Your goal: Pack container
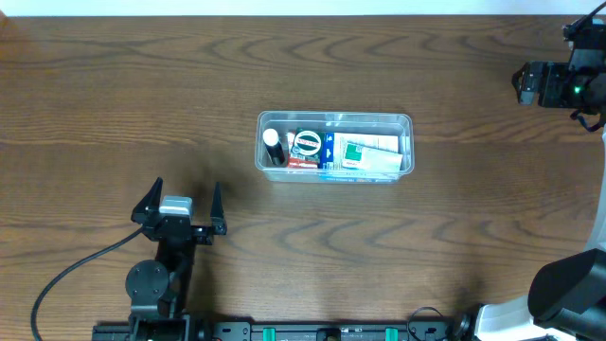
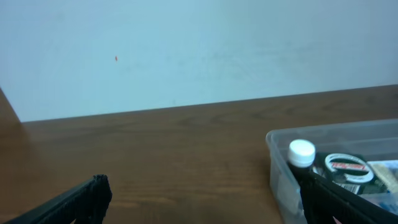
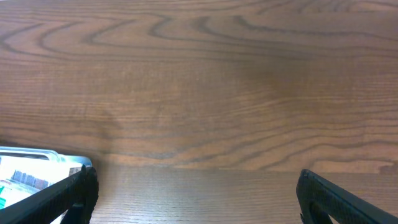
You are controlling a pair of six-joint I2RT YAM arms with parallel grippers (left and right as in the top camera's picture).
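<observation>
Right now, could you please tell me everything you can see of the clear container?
The container is a clear plastic rectangular tub with rounded corners and a rim. It has no lid on and rests flat on the wooden table. Inside lie a white-capped bottle, a round item with a white ring and a green-and-white packet.

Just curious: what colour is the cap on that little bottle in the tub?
White cap; left wrist view.

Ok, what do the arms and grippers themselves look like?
Both grippers are black; the right arm is white and black. The left gripper has tapered fingers, a silver block behind them and a black cable trailing from its arm. The right gripper matches; a green light shows on its arm.
</observation>
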